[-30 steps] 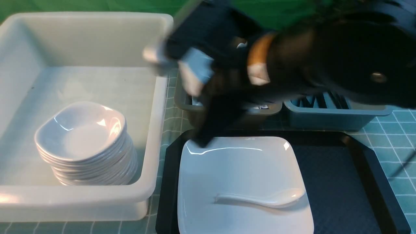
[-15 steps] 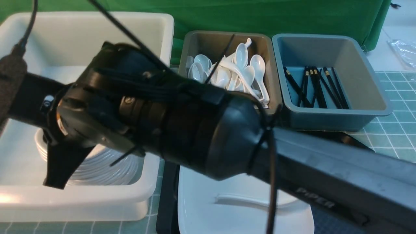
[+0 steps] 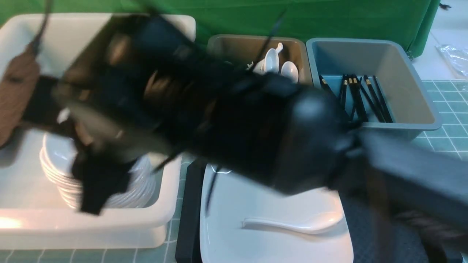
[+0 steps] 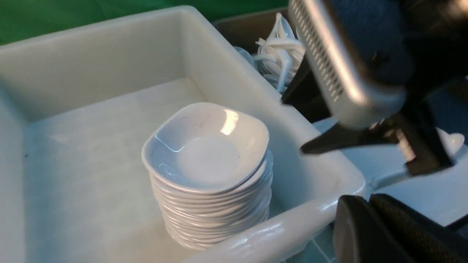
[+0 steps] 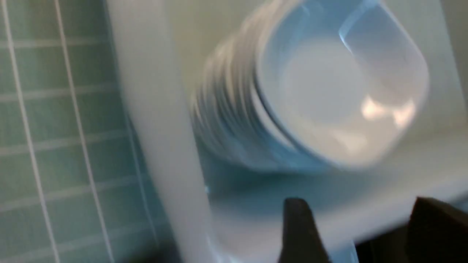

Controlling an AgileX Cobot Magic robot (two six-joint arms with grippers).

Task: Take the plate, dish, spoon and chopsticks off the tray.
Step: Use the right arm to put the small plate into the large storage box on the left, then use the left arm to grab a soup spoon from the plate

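Observation:
The white square plate lies on the black tray, and the white spoon rests on the plate. A stack of small white dishes stands in the white tub. My right gripper hangs open and empty just beside the stack, blurred by motion. Its arm crosses the whole front view. My left gripper is shut on nothing, held high above the table. Black chopsticks lie in the blue-grey bin; none show on the tray.
A grey bin behind the tray holds several white spoons. The blue-grey bin stands to its right. The tub's tall rim lies between the dish stack and the tray. A green checked cloth covers the table.
The right arm swung left from above the tray to the white tub, and its jaws have opened beside the dish stack. The left gripper stays shut.

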